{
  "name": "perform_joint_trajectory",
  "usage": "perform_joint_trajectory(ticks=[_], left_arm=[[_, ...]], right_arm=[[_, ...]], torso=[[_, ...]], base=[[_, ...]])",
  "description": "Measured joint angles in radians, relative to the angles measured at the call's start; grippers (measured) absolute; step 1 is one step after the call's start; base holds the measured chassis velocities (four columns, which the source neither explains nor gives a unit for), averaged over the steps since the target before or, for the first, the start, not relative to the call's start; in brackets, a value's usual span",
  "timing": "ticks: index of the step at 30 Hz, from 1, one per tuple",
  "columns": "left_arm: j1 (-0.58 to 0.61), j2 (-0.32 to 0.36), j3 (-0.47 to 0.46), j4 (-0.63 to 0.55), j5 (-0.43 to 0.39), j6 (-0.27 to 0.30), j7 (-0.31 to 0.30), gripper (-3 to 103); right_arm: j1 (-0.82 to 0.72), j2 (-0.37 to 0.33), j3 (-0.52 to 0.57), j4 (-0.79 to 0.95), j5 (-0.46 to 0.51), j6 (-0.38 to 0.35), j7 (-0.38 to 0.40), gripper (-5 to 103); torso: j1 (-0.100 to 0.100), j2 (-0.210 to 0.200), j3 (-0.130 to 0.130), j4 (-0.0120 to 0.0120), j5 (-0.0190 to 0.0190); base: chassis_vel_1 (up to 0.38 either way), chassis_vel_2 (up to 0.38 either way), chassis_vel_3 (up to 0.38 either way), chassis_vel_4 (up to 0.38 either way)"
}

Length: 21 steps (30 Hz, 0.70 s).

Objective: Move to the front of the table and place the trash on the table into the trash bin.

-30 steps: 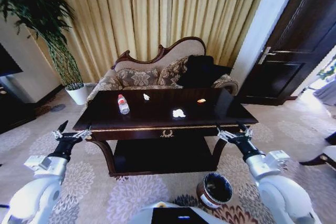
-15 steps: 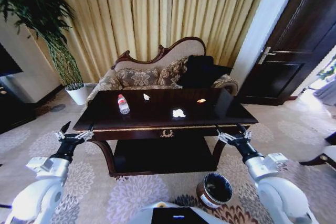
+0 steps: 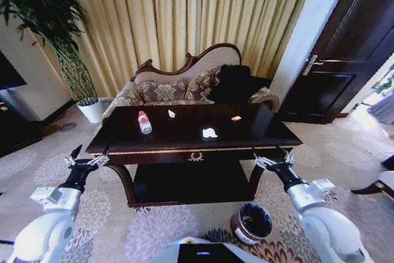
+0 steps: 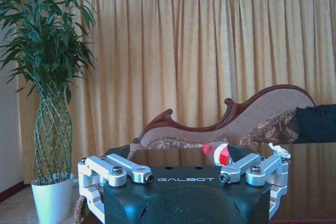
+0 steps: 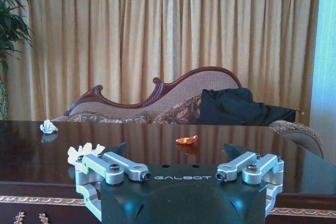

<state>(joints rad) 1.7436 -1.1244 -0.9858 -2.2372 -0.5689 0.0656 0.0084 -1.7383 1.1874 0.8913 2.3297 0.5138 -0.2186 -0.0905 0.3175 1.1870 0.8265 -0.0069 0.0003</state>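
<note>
Head view puts you square to the table (image 3: 184, 146), with the bottle (image 3: 144, 122), two white paper scraps (image 3: 210, 132) and an orange scrap (image 3: 236, 117) lying on its top. The trash bin (image 3: 252, 223) stands on the carpet before the table's right leg. Your left gripper (image 3: 85, 161) and right gripper (image 3: 271, 159) hover spread wide and empty off the table's front corners, likely readied for a reach.

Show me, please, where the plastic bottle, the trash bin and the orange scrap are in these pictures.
plastic bottle (image 3: 144, 122): head view, on its label.
trash bin (image 3: 240, 230): head view, on its brown outer wall.
orange scrap (image 5: 187, 140): right wrist view, on its middle.
</note>
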Motion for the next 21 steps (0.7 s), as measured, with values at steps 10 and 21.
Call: perform_joint_trajectory(ticks=[10,21], left_arm=[[-0.001,-0.002,0.004,-0.006,0.006,0.008,-0.002,100],[-0.005,0.002,-0.003,-0.013,0.0,0.018,-0.013,100]], right_arm=[[0.002,-0.008,0.002,0.005,0.011,-0.004,0.013,100],[0.006,-0.01,0.006,0.006,0.014,-0.005,0.019,100]], torso=[[0.0,0.0,0.0,0.0,0.0],[0.0,0.0,0.0,0.0,0.0]], base=[[0.0,0.0,0.0,0.0],[0.0,0.0,0.0,0.0]])
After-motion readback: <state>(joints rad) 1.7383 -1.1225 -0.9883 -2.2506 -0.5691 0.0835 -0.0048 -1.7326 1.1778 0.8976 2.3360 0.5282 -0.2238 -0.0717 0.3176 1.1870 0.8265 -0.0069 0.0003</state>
